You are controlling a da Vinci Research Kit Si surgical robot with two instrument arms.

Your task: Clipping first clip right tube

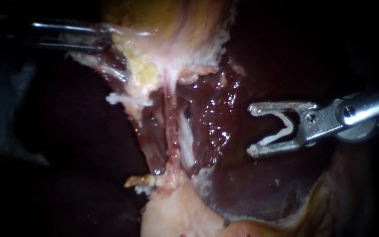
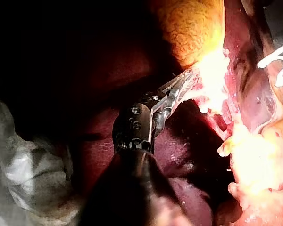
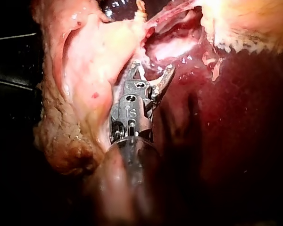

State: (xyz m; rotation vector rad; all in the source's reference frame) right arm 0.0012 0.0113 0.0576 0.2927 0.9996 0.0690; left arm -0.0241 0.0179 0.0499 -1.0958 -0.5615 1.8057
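Observation:
My right instrument (image 1: 252, 130) comes in from the right with its jaws spread wide. A white clip (image 1: 282, 128) is seated along both of them. It hangs over the dark red liver (image 1: 224, 109), to the right of the tubes and apart from them. Two strands run down the middle: a reddish tube (image 1: 170, 131) and, just to its right, a whitish tube (image 1: 186, 141). At the upper left my left instrument (image 1: 104, 37) is shut on pale tissue at the gallbladder (image 1: 172, 26) edge. The right wrist view shows the clip-bearing jaws (image 3: 151, 75) just short of the pale tissue.
Pale fatty tissue (image 1: 172, 215) bulges below the tubes. Glistening liver surface lies behind and to the right of them. In the left wrist view the clip (image 2: 278, 61) shows beyond the bright tissue, and a whitish cloth (image 2: 23, 174) lies beside the shaft.

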